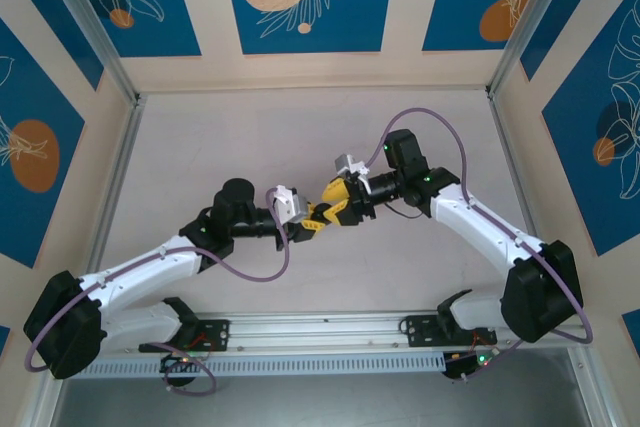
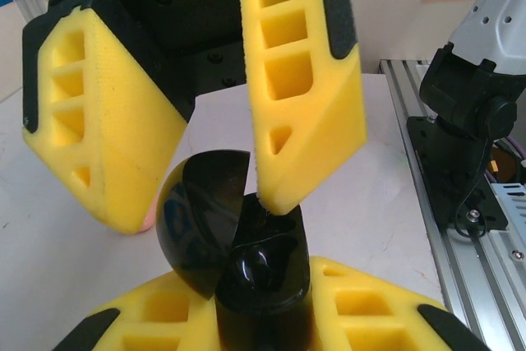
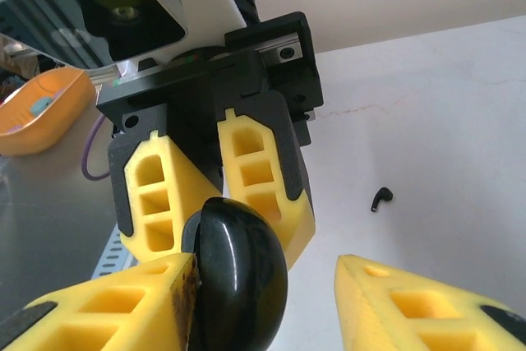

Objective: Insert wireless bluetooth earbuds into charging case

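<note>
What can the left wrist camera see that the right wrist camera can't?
Left wrist camera: the case with its lid lifted open, and a black arm base beside a metal rail. Right wrist camera: one tiny earbud lying loose on the table, plus an orange dish. Both: the shiny black case between yellow jaws.

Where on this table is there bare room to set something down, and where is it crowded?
Crowded: the middle, where the left hand grips the glossy black round charging case and the open right hand meets it. Bare: the wide band of pale table from there to the far wall, and the patch from there back to the grooved metal rail.
</note>
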{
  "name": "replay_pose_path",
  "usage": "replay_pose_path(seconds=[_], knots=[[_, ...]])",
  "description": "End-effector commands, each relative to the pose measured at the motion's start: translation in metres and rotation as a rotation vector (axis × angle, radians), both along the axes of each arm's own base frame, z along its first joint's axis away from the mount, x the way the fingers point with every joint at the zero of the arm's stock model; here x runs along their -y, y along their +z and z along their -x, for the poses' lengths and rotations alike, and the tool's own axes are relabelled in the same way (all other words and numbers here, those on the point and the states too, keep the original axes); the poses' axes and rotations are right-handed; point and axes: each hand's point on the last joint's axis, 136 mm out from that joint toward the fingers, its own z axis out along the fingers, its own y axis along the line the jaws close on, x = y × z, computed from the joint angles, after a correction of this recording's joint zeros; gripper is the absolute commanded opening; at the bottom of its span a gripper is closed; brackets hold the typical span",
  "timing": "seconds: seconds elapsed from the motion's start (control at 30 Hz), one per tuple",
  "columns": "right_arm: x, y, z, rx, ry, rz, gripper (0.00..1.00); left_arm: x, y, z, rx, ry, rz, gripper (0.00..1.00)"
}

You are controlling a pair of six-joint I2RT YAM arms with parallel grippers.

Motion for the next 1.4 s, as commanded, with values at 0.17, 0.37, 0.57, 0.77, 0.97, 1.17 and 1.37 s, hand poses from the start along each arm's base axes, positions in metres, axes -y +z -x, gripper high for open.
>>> replay_pose_path(seconds=[0.17,0.37,0.57,0.77,0.97,1.17,1.37], knots=[[-0.0022,0.01,0.0079,-0.01,0.065,-0.024,0.3,0.0007,0.0129,0.0023,0.021,-0.02,0.032,0.22],[-0.0015,0.0116,0.0077,0.006,0.064,-0.025,0.24,0.0011,0.0121,0.0006,0.019,-0.015,0.029,0.25],[-0.0003,0.0135,0.006,0.024,0.051,-0.022,0.19,0.0,0.0103,-0.0011,0.015,0.002,0.039,0.33],[0.0021,0.0159,0.0046,0.048,0.035,-0.025,0.17,-0.0013,0.0091,-0.002,0.008,0.014,0.041,0.36],[0.004,0.0176,0.0052,0.069,0.022,-0.025,0.17,-0.0022,0.0067,-0.0025,-0.005,0.023,0.039,0.36],[0.0047,0.0174,0.0062,0.075,0.018,-0.023,0.17,-0.0018,0.0099,-0.0012,-0.006,0.017,0.049,0.26],[0.0046,0.0112,0.0017,0.085,-0.01,0.004,0.16,-0.0015,0.0144,-0.0003,-0.003,0.014,0.067,0.35]])
